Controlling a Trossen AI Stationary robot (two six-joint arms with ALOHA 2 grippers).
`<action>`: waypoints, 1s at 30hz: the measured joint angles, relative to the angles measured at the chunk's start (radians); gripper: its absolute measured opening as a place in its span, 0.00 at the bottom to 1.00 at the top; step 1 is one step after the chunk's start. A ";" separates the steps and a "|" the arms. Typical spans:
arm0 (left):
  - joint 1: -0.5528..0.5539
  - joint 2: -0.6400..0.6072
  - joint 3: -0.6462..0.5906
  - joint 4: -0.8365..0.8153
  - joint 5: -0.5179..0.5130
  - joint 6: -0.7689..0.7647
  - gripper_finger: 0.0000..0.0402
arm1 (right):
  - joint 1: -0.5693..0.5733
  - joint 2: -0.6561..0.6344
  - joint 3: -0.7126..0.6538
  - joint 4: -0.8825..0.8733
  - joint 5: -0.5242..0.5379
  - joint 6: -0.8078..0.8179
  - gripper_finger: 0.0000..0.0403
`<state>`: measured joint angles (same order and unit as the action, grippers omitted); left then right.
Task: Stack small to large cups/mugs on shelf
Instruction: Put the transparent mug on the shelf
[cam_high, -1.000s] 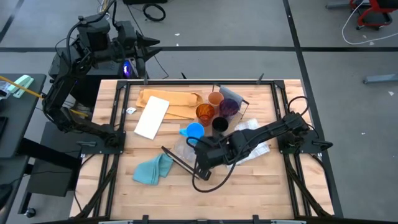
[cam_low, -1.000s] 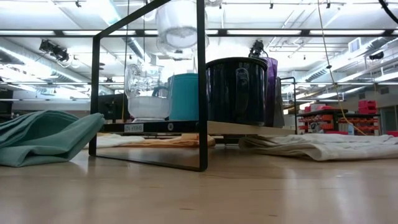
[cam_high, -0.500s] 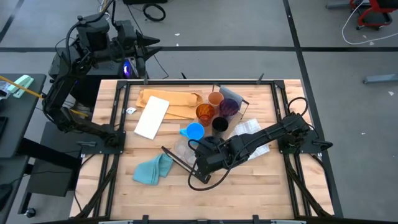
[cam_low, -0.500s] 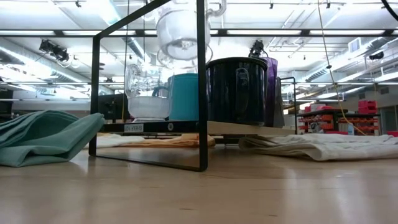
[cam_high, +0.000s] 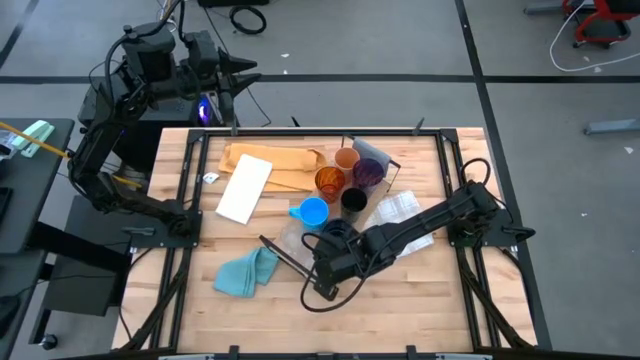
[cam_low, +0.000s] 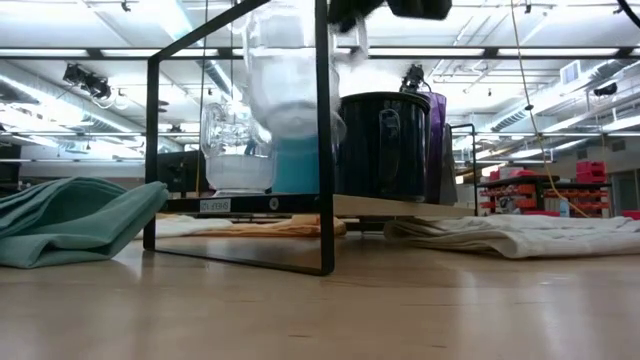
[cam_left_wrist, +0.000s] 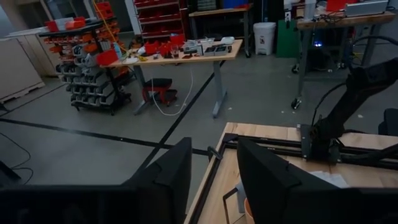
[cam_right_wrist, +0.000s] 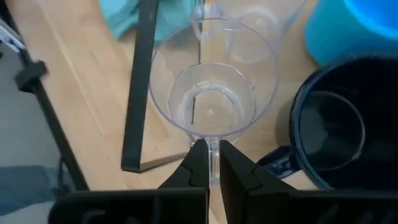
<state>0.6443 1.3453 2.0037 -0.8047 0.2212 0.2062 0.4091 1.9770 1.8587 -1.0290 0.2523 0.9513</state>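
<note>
While the left arm waits off the table's far-left corner, its left gripper (cam_left_wrist: 211, 186) raised over the floor with a gap between the two dark fingers and nothing between them, the right arm reaches across the table to the near end of the shelf (cam_high: 300, 262). The right gripper (cam_right_wrist: 212, 163) has its fingers pinched together on the handle of a clear cup (cam_right_wrist: 211, 102), which it holds just beside the shelf's black end frame (cam_right_wrist: 138, 81). In the low view that clear cup (cam_low: 290, 75) hangs upright behind the frame's post, clear of the board, and partly hides the light blue mug (cam_low: 300, 165) behind it.

On the shelf a second clear cup (cam_low: 235, 150) stands at the near end, with the light blue mug (cam_high: 313, 211) just beside it and the dark mug (cam_high: 336, 236) next to the held cup; in the right wrist view the dark mug (cam_right_wrist: 345, 134) sits close beside the gripper. Farther along stand the black cup (cam_high: 353, 201), the amber translucent cup (cam_high: 330, 181), the purple tumbler (cam_high: 368, 172) and the tan cup (cam_high: 347, 158).

A teal cloth (cam_high: 245, 271) lies on the table near the shelf's near end. A white checked cloth (cam_high: 405, 215) lies under the right arm, and a tan paper sheet (cam_high: 275, 160) with a white card (cam_high: 245, 188) on it lies toward the far-left side.
</note>
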 joint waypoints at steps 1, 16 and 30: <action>0.000 0.000 0.000 0.000 0.000 0.000 0.35 | 0.000 0.000 -0.011 0.001 -0.002 0.000 0.04; 0.000 0.000 0.000 0.001 0.000 0.000 0.34 | 0.012 0.000 -0.106 0.043 0.098 0.008 0.04; 0.000 0.000 0.000 0.011 0.000 -0.001 0.33 | 0.019 0.000 -0.132 0.084 0.165 -0.010 0.06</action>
<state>0.6445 1.3453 2.0037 -0.7933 0.2214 0.2054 0.4286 1.9770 1.7267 -0.9455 0.4176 0.9415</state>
